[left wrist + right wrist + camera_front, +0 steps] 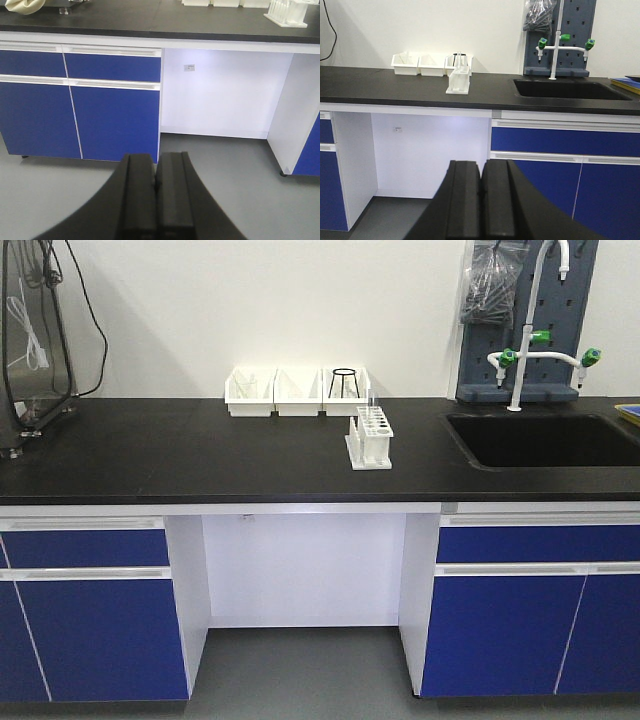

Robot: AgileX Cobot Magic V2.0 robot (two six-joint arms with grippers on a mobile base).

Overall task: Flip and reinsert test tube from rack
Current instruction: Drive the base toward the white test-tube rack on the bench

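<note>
Closest to each wrist lens are the black fingers: the left gripper point(156, 200) is clenched, pads pressed flat together with nothing between them. The right gripper point(481, 200) is clenched and empty likewise, and both are held at about desk-top height, well short of the desk point(150, 450). Outward from the right gripper, the rack point(458, 82) stands on the desk at about 11 o'clock, almost dead ahead. From the left gripper it sits far off at about 1 o'clock, cut by the frame's corner, so the right arm seems to have the straighter reach. A clear test tube point(369, 400) stands upright in the rack, long axis vertical, so a grasp would want opened fingers coming in level from the side. Three white bins point(298, 390) lie just behind the rack at 12 o'clock, and a sink point(540, 440) is well apart at about 1 o'clock.
</note>
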